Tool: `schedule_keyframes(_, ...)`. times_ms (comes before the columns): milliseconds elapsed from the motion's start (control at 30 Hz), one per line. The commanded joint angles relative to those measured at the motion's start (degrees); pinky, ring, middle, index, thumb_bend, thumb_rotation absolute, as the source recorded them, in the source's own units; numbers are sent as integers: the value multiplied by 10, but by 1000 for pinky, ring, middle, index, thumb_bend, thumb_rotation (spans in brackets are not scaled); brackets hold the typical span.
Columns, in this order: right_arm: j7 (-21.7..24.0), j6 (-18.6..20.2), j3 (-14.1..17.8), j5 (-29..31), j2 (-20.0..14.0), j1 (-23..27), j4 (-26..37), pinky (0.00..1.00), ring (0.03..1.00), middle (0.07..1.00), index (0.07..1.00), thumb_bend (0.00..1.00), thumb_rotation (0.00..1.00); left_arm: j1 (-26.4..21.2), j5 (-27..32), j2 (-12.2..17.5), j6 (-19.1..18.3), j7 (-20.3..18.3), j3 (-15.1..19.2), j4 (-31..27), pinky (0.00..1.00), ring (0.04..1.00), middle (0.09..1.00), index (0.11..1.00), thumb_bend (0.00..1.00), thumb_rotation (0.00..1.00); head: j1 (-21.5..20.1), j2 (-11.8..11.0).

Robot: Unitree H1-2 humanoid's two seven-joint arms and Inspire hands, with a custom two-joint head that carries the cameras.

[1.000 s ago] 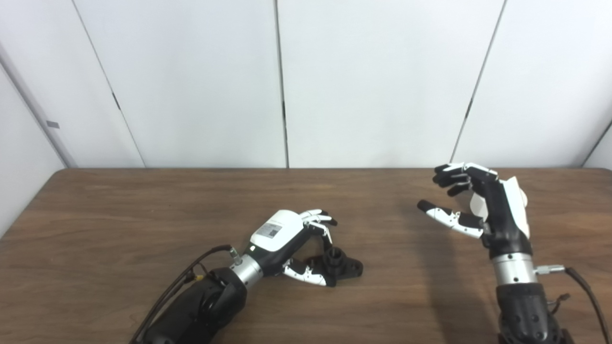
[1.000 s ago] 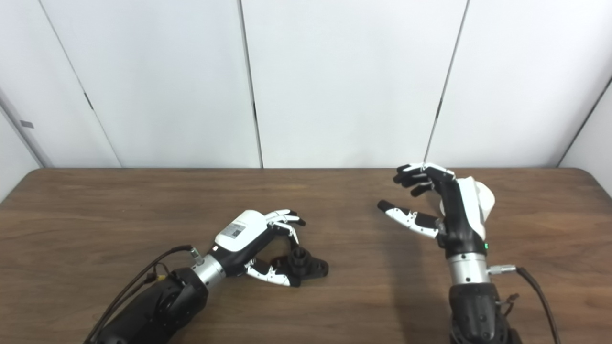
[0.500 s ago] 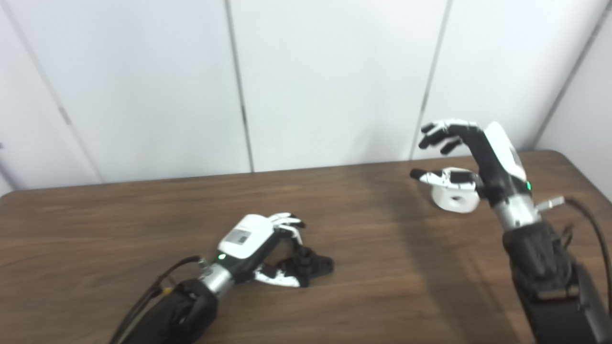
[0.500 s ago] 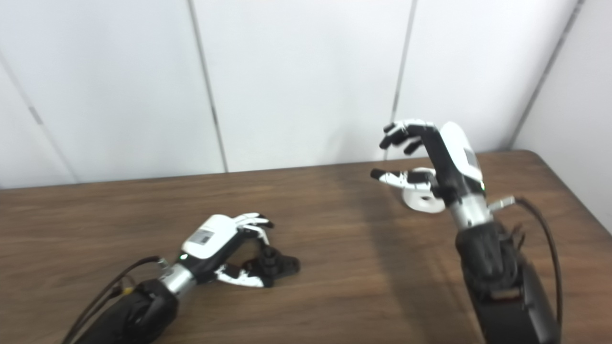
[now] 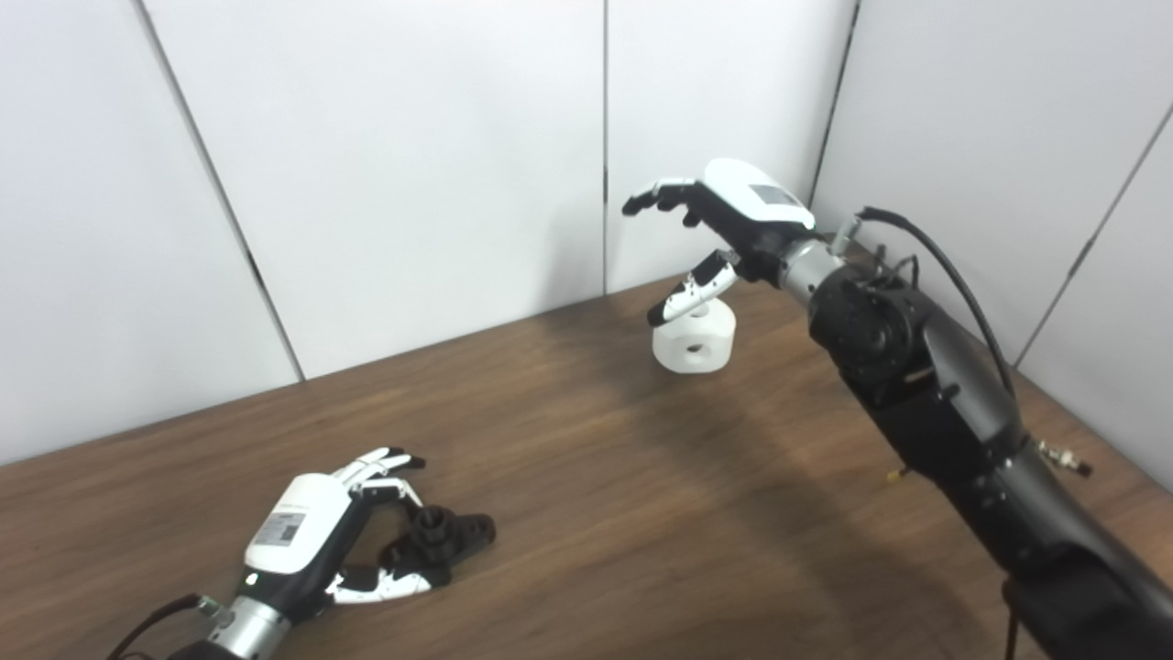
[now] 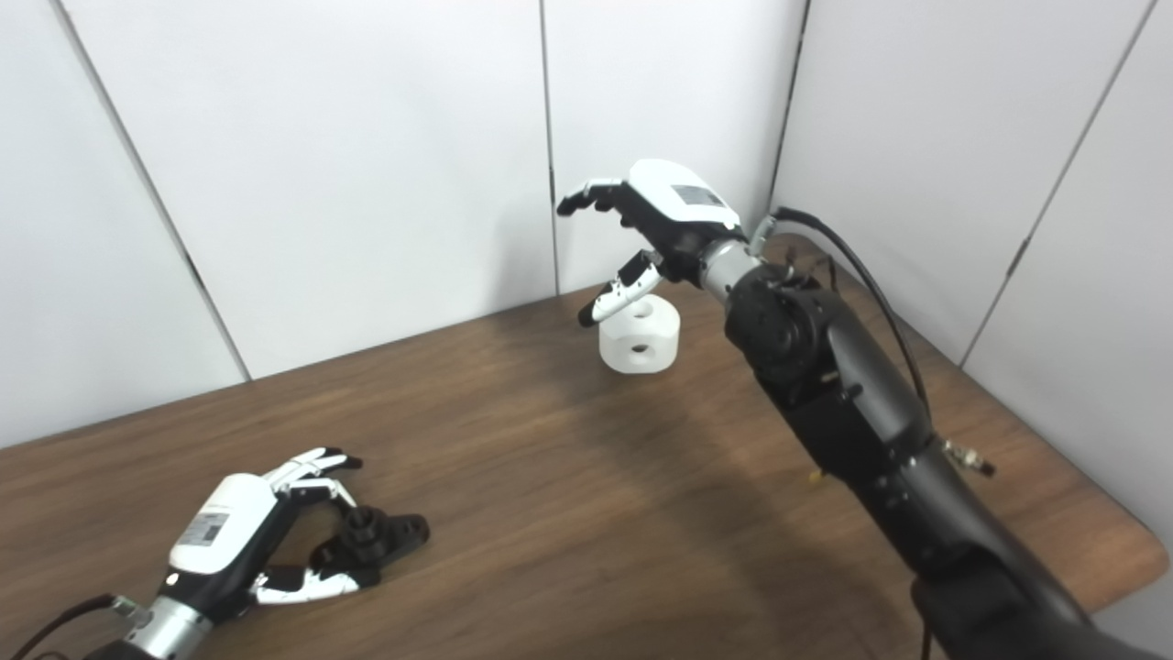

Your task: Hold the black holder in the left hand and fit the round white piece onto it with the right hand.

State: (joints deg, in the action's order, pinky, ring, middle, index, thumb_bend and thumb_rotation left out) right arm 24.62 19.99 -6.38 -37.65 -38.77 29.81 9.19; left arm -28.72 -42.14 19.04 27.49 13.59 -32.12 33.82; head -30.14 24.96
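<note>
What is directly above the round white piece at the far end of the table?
The open right hand hangs over the round white piece, which sits on the table. Its thumb crosses the piece's top, hiding part of it; a side hole shows.

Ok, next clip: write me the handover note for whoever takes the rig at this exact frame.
Left hand: low at the table's near left, fingers curled around the black holder, which sits on the wood; a firm grip can't be confirmed.
Right hand: open, poised over the round white piece at the far right, thumb just above it, nothing gripped.
Done: both hands positioned at their parts.
Left: grasp the white piece, lift the holder, bring them together and fit.
</note>
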Motion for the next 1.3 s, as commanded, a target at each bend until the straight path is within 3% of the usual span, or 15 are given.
schedule_keyframes(0, 22, 29, -10, -38, -24, 43, 0, 730, 909, 921, 823, 877, 278, 37, -35, 42, -19, -32, -19, 74, 727, 878, 829, 482, 522, 78, -3, -1)
schedule_keyframes(133, 57, 66, -38, -102, -26, 64, -25, 735, 919, 941, 828, 910, 289, 34, -28, 48, -9, -17, -28, 88, 709, 871, 821, 481, 523, 77, -8, -6)
schedule_keyframes(400, 103, 67, -57, -147, -19, 97, -86, 806, 946, 962, 894, 990, 295, 35, -27, 55, -10, -8, -40, 89, 717, 875, 828, 481, 522, 78, -18, -8)
schedule_keyframes(567, 98, 67, -64, -156, -16, 106, -118, 868, 962, 981, 932, 1000, 287, 32, -18, 56, -6, 4, -48, 98, 718, 872, 827, 480, 522, 80, -14, -7)
schedule_keyframes(800, 101, 63, -80, -165, -16, 112, -152, 878, 967, 987, 945, 1000, 311, 34, -22, 56, -10, 6, -48, 92, 706, 867, 826, 481, 522, 80, -12, -6)
schedule_keyframes(933, 96, 59, -89, -164, -15, 112, -168, 821, 951, 974, 914, 1000, 311, 37, -21, 56, -11, 5, -47, 86, 715, 870, 826, 481, 522, 79, -11, -4)
schedule_keyframes(1267, 68, 52, -108, -164, -1, 110, -188, 848, 938, 945, 852, 1000, 284, 37, -14, 57, -11, -6, -44, 81, 720, 867, 825, 481, 522, 79, -5, 2)
